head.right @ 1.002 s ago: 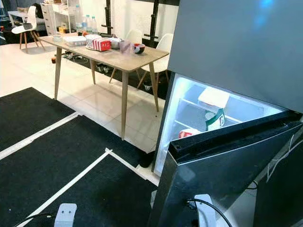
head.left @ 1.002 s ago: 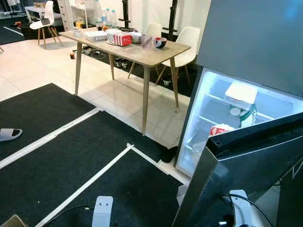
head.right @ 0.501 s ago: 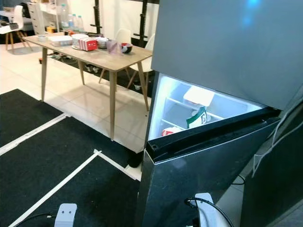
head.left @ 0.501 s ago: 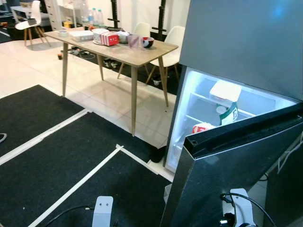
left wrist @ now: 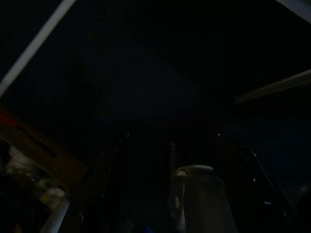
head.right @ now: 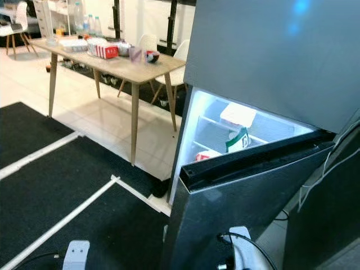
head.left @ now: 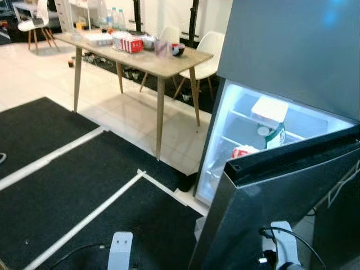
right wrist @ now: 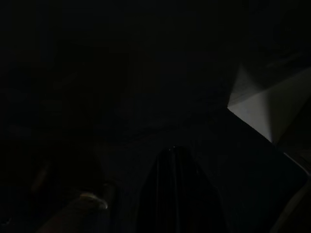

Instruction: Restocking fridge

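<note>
Fridge (head.left: 292,73) occupies the right of the frame, its door (head.left: 281,197) open at lower right, lit shelves holding a carton (head.left: 275,135). Since half a second ago the view has shifted slightly; supplies remain on the desk (head.left: 169,59) at upper left. Finger state: cannot tell

Home-like test room: fridge (head.left: 292,73), dining table (head.left: 140,56), taped black mats (head.left: 84,185).

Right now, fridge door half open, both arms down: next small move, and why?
Probably swing the door wider. It slants across the lit fridge opening, partly covering the shelves, while the stock sits on the table behind.
</note>
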`<state>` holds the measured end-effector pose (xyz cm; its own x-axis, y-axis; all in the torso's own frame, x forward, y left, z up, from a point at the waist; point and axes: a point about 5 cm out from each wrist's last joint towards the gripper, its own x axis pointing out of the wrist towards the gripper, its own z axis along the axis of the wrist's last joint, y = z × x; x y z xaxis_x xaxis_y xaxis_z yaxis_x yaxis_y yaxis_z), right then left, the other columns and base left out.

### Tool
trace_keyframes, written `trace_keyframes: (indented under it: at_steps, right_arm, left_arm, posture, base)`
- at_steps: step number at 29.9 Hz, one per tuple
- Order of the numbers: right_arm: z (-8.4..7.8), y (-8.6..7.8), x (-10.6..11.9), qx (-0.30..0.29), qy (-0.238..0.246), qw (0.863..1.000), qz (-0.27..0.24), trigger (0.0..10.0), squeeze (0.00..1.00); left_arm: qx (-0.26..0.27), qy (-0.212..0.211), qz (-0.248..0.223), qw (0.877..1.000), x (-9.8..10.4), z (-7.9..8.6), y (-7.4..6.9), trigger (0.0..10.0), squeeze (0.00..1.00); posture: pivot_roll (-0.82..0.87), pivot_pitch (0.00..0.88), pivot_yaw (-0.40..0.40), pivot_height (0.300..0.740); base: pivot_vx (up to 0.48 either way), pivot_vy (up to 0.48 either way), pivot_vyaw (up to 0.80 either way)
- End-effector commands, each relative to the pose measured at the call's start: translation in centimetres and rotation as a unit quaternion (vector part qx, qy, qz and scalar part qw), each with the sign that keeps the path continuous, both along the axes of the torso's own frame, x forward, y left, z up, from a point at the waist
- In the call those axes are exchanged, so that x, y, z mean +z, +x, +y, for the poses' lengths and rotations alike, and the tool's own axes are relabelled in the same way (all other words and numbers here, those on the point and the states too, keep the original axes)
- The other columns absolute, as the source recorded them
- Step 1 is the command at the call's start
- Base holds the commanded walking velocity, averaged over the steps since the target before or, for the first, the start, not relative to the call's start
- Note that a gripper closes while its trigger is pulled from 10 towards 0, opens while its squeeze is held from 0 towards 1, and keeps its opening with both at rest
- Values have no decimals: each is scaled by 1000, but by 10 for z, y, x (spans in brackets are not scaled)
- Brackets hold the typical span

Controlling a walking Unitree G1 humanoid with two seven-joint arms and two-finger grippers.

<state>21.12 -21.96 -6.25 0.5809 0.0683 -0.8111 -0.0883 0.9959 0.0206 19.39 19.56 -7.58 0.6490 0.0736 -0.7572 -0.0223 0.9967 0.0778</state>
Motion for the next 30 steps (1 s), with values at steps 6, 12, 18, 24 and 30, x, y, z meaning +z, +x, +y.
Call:
trace_keyframes:
  at_steps: [6, 12, 18, 24, 30]
  right_arm:
    - [-6, 0, 2, -4, -8, 1000, -2, 10000, 0]
    - [-6, 0, 2, -5, -8, 1000, -3, 10000, 0]
    - [-6, 0, 2, -4, -7, 1000, -3, 10000, 0]
    - [-6, 0, 1, -3, -8, 1000, -2, 10000, 0]
    - [-6, 0, 2, -3, -9, 1000, -2, 10000, 0]
  left_arm:
    - [2, -4, 0, 1000, -1, -4, -1, 10000, 0]
    - [1, -4, 0, 1000, -1, -4, 0, 10000, 0]
    - [3, -4, -1, 1000, -1, -3, 0, 10000, 0]
    - [1, -4, -2, 1000, 0, -3, 0, 10000, 0]
    - [-85, 2, 0, 996, 2, -8, 5, 10000, 0]
  posture:
    - [17, 0, -110, 738]
    - [17, 0, -109, 738]
    - [16, 0, -109, 738]
    - [16, 0, -109, 738]
    - [11, 0, -109, 738]
  base:
    - [0, 0, 0]
    - [0, 0, 0]
    - [0, 0, 0]
    - [0, 0, 0]
    - [0, 0, 0]
